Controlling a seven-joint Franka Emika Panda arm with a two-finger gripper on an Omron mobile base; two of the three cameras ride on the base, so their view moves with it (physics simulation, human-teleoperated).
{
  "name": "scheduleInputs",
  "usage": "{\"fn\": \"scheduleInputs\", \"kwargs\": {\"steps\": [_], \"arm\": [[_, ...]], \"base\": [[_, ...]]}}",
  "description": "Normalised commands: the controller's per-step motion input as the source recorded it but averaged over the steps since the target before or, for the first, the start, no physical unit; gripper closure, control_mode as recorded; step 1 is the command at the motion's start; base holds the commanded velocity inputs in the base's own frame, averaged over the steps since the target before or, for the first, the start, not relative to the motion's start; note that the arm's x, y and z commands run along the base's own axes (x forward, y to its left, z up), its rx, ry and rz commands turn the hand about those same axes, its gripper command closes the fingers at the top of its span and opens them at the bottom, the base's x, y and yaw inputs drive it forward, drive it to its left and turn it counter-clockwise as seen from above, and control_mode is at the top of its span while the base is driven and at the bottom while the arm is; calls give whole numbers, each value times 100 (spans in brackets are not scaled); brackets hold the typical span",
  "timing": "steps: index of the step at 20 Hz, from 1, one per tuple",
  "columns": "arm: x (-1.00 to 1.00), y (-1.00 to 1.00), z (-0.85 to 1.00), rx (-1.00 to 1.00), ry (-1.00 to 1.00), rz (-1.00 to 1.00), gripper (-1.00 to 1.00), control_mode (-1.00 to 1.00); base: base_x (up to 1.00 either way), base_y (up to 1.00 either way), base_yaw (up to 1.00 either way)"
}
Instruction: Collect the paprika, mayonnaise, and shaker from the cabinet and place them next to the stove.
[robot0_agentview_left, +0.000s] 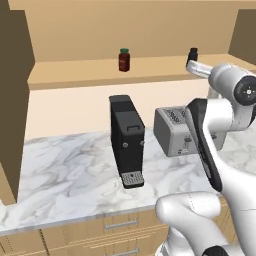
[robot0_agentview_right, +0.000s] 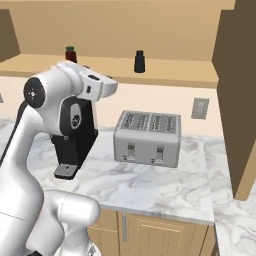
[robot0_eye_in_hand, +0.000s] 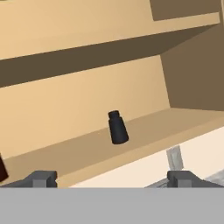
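Observation:
The cabinet stands open, its lower shelf (robot0_agentview_left: 75, 75) bare wood. On that shelf the paprika (robot0_agentview_left: 124, 59) (robot0_agentview_right: 70, 53), a dark red jar with a green cap, stands upright to the left. The shaker (robot0_agentview_left: 192, 54) (robot0_agentview_right: 139, 61), a small all-black bottle, stands upright further right. In the hand view the shaker (robot0_eye_in_hand: 117, 127) sits ahead and slightly above my gripper (robot0_eye_in_hand: 113, 180), well apart from it. The gripper is open and holds nothing. The mayonnaise and the stove are out of view.
A black coffee machine (robot0_agentview_left: 127, 140) (robot0_agentview_right: 75, 145) and a silver toaster (robot0_agentview_left: 172, 130) (robot0_agentview_right: 147, 137) stand on the marble counter (robot0_agentview_left: 65, 170) under the shelf. Open cabinet doors (robot0_agentview_left: 12, 100) (robot0_agentview_right: 240, 100) hang at both sides. A wall outlet (robot0_agentview_right: 200, 108) sits right of the toaster.

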Motion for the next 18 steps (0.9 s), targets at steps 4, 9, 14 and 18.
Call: {"fn": "scheduleInputs", "kwargs": {"steps": [4, 9, 14, 18], "arm": [[24, -16, 34, 0, 0, 0, -100, -100], [26, -12, 4, 0, 5, 0, -100, -100], [35, -2, 0, 0, 12, 0, -100, -100], [47, 0, 15, -2, 13, 0, -100, -100]], "base": [[0, 0, 0], [0, 0, 0], [0, 0, 0], [0, 0, 0]]}}
